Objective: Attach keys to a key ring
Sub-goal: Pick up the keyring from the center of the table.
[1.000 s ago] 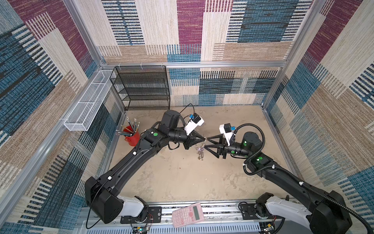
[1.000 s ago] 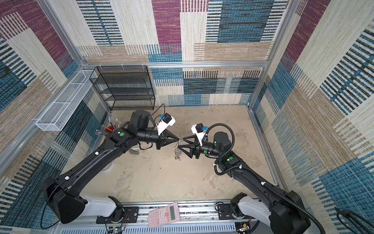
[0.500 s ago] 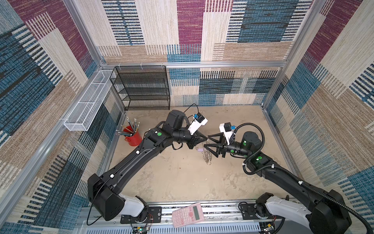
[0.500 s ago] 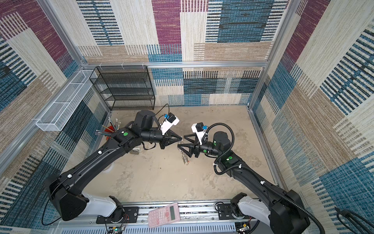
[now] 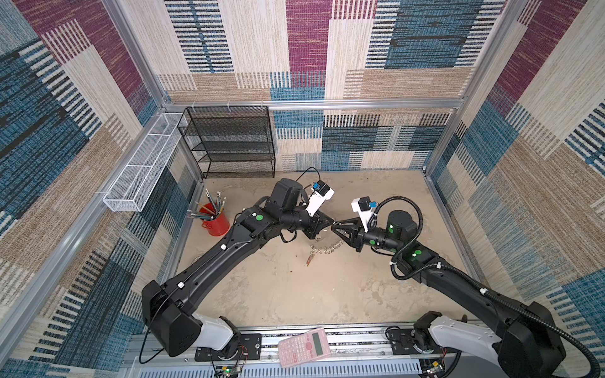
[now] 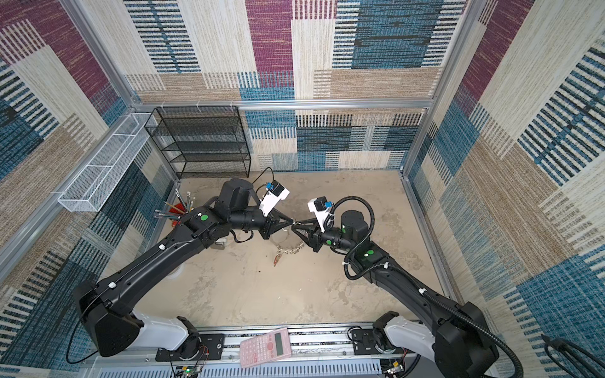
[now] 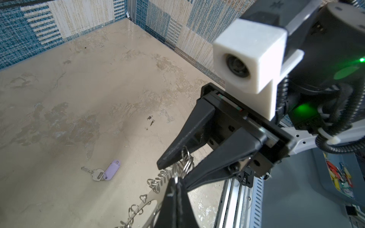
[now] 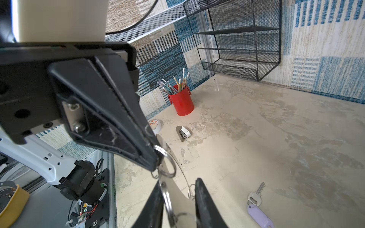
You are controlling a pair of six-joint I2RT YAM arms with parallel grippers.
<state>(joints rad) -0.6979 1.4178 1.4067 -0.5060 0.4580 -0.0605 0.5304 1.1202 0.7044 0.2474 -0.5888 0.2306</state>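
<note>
**Floppy band, slick rings: hold the flat strip**

The left gripper (image 8: 156, 162) is pressed together on a single split ring (image 8: 174, 163) of the key ring (image 7: 153, 194), whose grey band droops from its tips toward the desk (image 8: 276, 138). The right gripper (image 8: 177, 181), tip to tip with it, has its jaws partly apart astride the band. Whether they bear on it I cannot tell. The band looks light, limp and slippery, so the flat strip should give a surer hold than a wire ring. The lilac key (image 8: 258, 213) lies on the desk beside the right gripper, and the red key (image 5: 309, 259) hangs from the band, low beneath both grippers.
</note>
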